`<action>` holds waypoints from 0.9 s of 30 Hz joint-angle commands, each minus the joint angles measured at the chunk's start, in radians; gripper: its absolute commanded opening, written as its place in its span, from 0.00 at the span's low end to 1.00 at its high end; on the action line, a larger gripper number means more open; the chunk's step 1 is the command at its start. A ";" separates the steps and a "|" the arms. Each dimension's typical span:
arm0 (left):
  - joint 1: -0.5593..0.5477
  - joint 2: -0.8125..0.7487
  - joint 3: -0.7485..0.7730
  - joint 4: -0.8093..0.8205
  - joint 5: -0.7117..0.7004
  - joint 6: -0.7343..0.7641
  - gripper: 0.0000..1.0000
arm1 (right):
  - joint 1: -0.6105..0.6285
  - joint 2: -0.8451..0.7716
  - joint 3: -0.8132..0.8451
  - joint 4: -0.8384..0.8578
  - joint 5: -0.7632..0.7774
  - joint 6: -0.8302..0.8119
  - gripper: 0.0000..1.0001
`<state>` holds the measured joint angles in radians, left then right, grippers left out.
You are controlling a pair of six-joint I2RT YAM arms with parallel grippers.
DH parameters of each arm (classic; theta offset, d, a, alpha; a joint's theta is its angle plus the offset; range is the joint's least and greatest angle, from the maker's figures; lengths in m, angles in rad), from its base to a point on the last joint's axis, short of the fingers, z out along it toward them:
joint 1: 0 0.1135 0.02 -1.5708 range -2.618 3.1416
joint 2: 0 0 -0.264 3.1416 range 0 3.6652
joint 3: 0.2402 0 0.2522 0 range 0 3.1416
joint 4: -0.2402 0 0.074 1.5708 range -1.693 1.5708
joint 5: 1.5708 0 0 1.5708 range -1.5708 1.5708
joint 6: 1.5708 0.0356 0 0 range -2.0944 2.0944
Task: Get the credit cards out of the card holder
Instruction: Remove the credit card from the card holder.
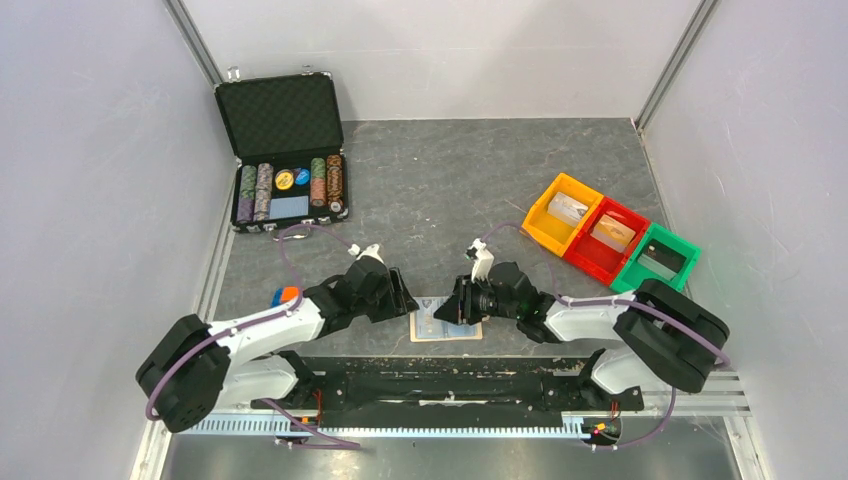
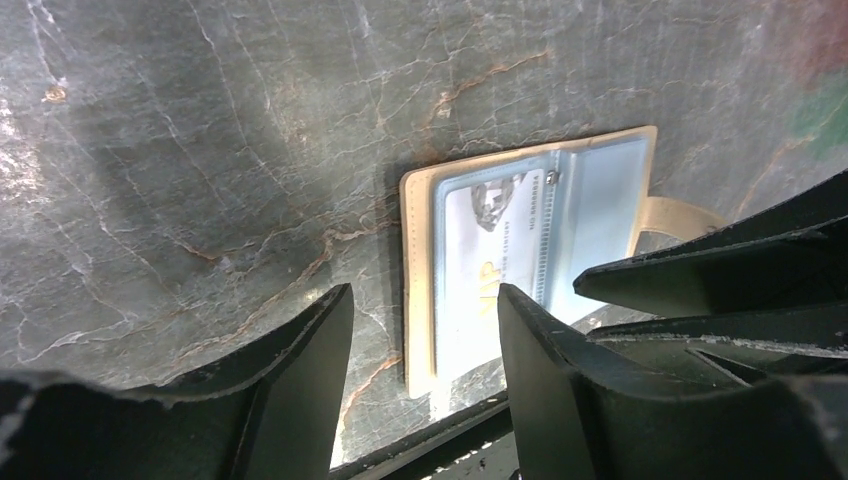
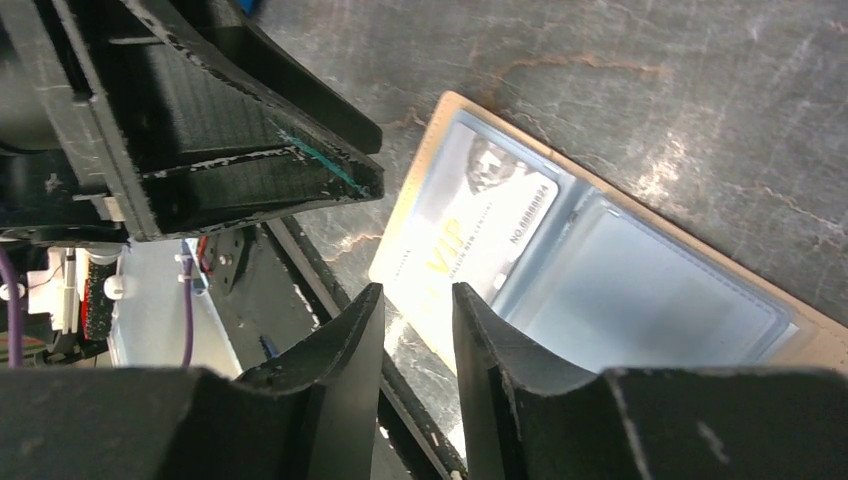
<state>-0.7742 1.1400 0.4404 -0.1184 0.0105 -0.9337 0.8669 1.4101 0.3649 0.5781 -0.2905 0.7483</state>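
The tan card holder point(image 2: 590, 215) is lying open at the near edge of the surface point(image 2: 200, 150), a grey-white VIP card point(image 2: 490, 265) showing in its blue pockets, its near corner hiding behind the spread left pincer point(image 2: 425, 295) and the narrowly parted, empty right pincer point(image 3: 418, 295).

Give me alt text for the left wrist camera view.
An open tan card holder lies flat on the dark marbled table, a pale VIP card in one pocket. The open left gripper straddles the holder's tan edge in the foreground.

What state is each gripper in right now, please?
Left gripper: partly open, holding nothing.
Right gripper: open only narrowly, nothing between its fingers.
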 commanded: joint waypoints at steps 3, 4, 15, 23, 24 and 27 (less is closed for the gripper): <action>0.002 0.045 0.017 0.063 0.035 0.050 0.63 | 0.004 0.059 0.031 -0.005 0.049 -0.020 0.33; 0.003 0.048 0.012 0.068 0.039 0.049 0.63 | 0.005 0.065 0.028 -0.017 0.064 -0.028 0.32; 0.003 0.100 -0.037 0.200 0.122 0.028 0.63 | -0.054 0.102 -0.087 0.091 0.034 -0.054 0.30; 0.003 0.137 -0.051 0.329 0.218 0.002 0.57 | -0.078 0.113 -0.113 0.150 -0.016 -0.056 0.31; 0.003 0.134 -0.059 0.354 0.228 -0.007 0.56 | -0.082 0.115 -0.121 0.165 -0.023 -0.051 0.31; 0.002 0.121 -0.085 0.433 0.262 -0.043 0.53 | -0.092 0.116 -0.148 0.214 -0.035 -0.039 0.31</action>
<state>-0.7734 1.2766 0.3840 0.1665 0.1997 -0.9283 0.7891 1.5066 0.2607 0.7368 -0.3119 0.7174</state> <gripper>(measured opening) 0.548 0.305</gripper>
